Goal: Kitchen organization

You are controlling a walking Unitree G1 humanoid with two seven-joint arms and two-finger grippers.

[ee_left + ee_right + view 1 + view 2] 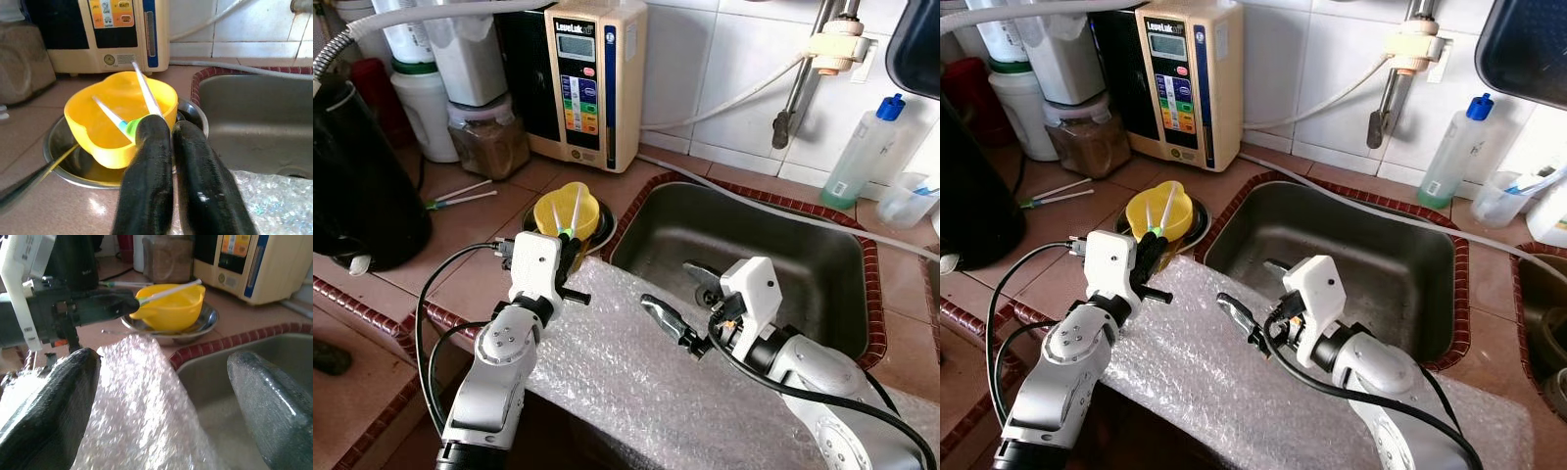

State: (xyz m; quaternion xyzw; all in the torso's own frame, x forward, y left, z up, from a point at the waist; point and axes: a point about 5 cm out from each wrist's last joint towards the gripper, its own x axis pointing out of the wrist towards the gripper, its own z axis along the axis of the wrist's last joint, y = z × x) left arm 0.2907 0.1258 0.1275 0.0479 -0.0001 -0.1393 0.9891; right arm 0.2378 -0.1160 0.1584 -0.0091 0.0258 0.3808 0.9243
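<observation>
Yellow bowl (120, 115) lies just beyond the left gripper's (164, 128) closed fingers, which pinch a green-tipped straw (145, 89) over it, apparently for dropping in, while the right gripper (680, 304) hovers open above bubble wrap (626, 362).

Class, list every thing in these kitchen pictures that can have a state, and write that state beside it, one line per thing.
left gripper: fingers shut on straws, at the yellow bowl.
straws: tips lean into the bowl.
yellow bowl: upright, sitting in a metal dish.
metal dish: flat on the counter.
right gripper: fingers open, over the bubble wrap and sink edge.
bubble wrap: spread over the counter edge.
sink: no dishes inside.
soap bottle: upright, blue cap shut.
</observation>
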